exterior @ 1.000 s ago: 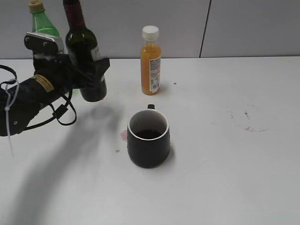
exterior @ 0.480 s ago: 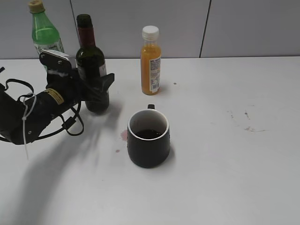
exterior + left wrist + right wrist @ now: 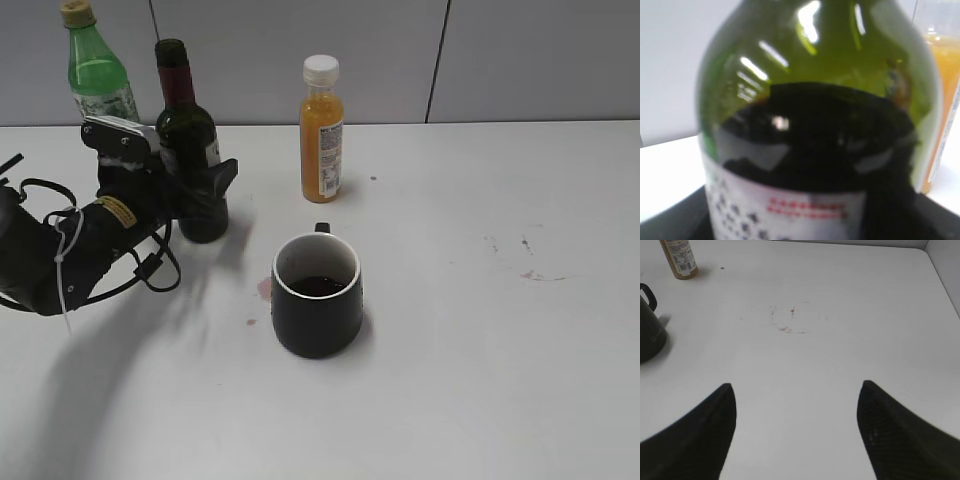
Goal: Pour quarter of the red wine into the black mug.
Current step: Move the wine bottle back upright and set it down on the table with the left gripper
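Red wine within left tool

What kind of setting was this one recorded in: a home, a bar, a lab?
Most likely a lab or office test bench, not a home. A bare white table with faint stains, plain grey partition panels behind it, and only a few props: wine bottle, green bottle, juice bottle, mug.

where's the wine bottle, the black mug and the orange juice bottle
wine bottle (image 3: 186,140), exterior view, on its shoulder
black mug (image 3: 318,318), exterior view, on its outer front wall
orange juice bottle (image 3: 322,130), exterior view, on the orange body
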`<move>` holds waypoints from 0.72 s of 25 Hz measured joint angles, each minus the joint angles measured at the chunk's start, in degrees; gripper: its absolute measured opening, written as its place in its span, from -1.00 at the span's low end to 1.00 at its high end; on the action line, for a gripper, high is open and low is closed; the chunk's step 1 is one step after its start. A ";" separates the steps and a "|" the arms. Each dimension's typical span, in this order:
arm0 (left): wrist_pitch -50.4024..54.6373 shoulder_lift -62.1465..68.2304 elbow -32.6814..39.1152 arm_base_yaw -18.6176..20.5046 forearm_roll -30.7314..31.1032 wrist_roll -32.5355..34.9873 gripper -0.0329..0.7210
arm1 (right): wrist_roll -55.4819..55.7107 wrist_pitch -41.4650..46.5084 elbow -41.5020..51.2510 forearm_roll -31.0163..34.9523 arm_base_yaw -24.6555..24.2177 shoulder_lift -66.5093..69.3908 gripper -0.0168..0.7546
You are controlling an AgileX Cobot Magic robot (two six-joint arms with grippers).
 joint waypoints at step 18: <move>-2.69 -0.22 -0.34 0.05 -0.61 0.00 0.84 | 0.05 0.00 0.00 0.00 0.00 0.00 0.53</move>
